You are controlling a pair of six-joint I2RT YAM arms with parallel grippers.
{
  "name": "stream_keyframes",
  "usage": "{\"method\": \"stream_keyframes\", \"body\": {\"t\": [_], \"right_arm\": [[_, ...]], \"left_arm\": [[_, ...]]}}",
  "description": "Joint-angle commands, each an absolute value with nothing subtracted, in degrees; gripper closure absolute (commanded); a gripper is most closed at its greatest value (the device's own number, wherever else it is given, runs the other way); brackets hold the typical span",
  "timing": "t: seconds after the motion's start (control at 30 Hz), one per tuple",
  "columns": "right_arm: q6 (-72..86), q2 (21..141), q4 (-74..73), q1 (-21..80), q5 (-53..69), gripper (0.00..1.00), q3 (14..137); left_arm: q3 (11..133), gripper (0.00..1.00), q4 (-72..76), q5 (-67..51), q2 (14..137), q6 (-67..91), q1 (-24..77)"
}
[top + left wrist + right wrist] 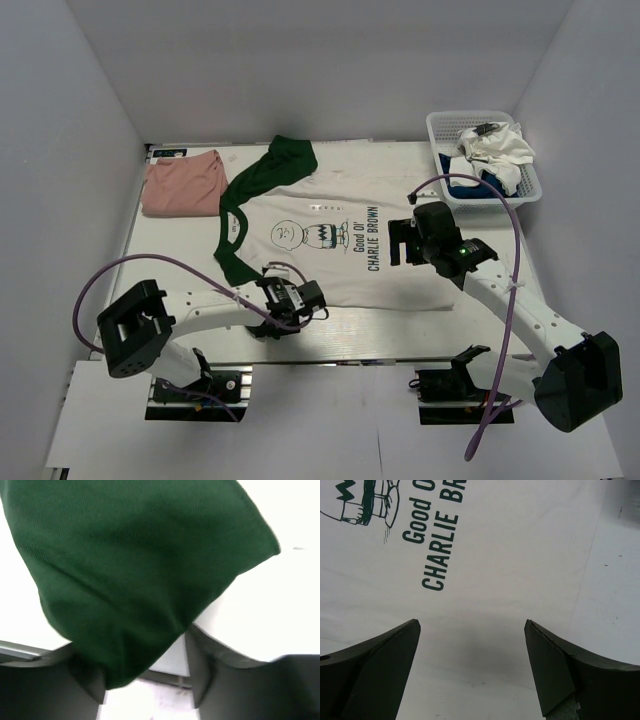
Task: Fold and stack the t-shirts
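Top view, edges: the Charlie Brown t-shirt (pixel 330 235) lies flat and print up across the middle of the worktop (pixel 400 165). Bare surface shows beyond its hem on the right and along the far edge.
Top view, stack: the salmon-pink t-shirt (pixel 183 185) sits folded in the far left corner.
Top view, basket: the white basket (pixel 440 128) in the far right corner holds a crumpled white t-shirt (pixel 495 148) over a blue t-shirt (pixel 470 185).
Top view, arms: the left claw (pixel 280 295) is at the shirt's near edge and the right claw (pixel 400 243) is over its hem end.
Left wrist view: jaws apart, with the green sleeve (pixel 135 580) draped between them and over one finger. No pinch shows. The worktop's near rail shows just below.
Right wrist view: jaws spread wide and empty above plain white cloth, just below the green lettering (pixel 432 545). The hem edge and bare worktop are on the right.
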State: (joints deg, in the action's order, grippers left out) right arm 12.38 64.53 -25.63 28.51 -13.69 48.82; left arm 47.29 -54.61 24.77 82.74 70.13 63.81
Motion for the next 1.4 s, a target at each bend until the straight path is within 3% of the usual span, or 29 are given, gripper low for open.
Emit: {"method": "stream_keyframes", "body": {"t": [0.0, 0.03, 0.07, 0.13, 0.2, 0.37, 0.57, 0.7, 0.8, 0.83, 0.9, 0.93, 1.03, 1.2, 1.37], "right_arm": [[11.69, 63.81, -25.58, 28.39, -15.73, 0.10, 48.43], [11.69, 63.81, -25.75, 28.48, -15.65, 0.10, 48.43], [11.69, 63.98, -25.66, 28.56, -15.73, 0.10, 48.34], [11.86, 63.98, -25.66, 28.48, -15.56, 0.10, 48.25], [11.78, 64.16, -25.49, 28.48, -15.38, 0.10, 48.25], [11.78, 64.16, -26.19, 28.56, -14.85, 0.10, 48.52], [11.69, 64.77, -28.74, 28.56, -14.50, 0.10, 49.92], [12.13, 66.70, -30.67, 28.39, -13.98, 0.10, 50.62], [12.57, 67.76, -30.15, 28.39, -13.45, 0.10, 49.83], [12.66, 68.02, -29.97, 28.56, -13.27, 0.10, 50.01], [12.57, 68.55, -29.88, 28.56, -12.14, 0.10, 50.71], [12.57, 68.73, -29.62, 28.56, -11.69, 0.10, 50.80], [12.13, 69.43, -29.35, 28.65, -9.67, 0.10, 51.59], [12.48, 68.38, -30.24, 28.92, -6.08, 0.10, 51.60], [11.52, 64.95, -27.51, 29.44, -0.97, 0.10, 49.66]], "left_arm": [[47.64, 0.40, -51.59, 27.42, 82.09, 69.96, 62.93], [47.64, 0.46, -51.59, 27.42, 82.09, 69.96, 62.93], [47.64, 0.61, -51.59, 27.42, 80.96, 69.96, 62.41], [47.64, 0.74, -51.06, 26.89, 80.08, 69.96, 62.40], [49.03, 1.00, -52.29, 26.89, 79.37, 69.96, 62.40], [55.09, 1.00, -56.59, 23.39, 78.31, 64.17, 61.87], [67.65, 1.00, -67.31, 9.34, 78.31, 51.26, 61.87], [74.26, 0.87, -70.58, 13.08, 83.83, 48.08, 60.65], [77.33, 0.84, -65.95, 21.34, 87.79, 44.66, 57.23], [78.65, 0.70, -64.53, 24.92, 89.28, 43.87, 55.82], [82.78, 0.60, -58.93, 26.98, 93.59, 40.00, 50.29], [84.36, 0.34, -56.36, 25.85, 94.82, 38.34, 48.10], [91.20, 0.02, -48.96, 21.02, 99.48, 32.01, 41.06], [98.88, 0.01, -54.76, 18.73, 105.56, 31.47, 36.22], [80.19, 0.01, -46.09, 13.63, 87.95, 31.99, 35.51]]}}
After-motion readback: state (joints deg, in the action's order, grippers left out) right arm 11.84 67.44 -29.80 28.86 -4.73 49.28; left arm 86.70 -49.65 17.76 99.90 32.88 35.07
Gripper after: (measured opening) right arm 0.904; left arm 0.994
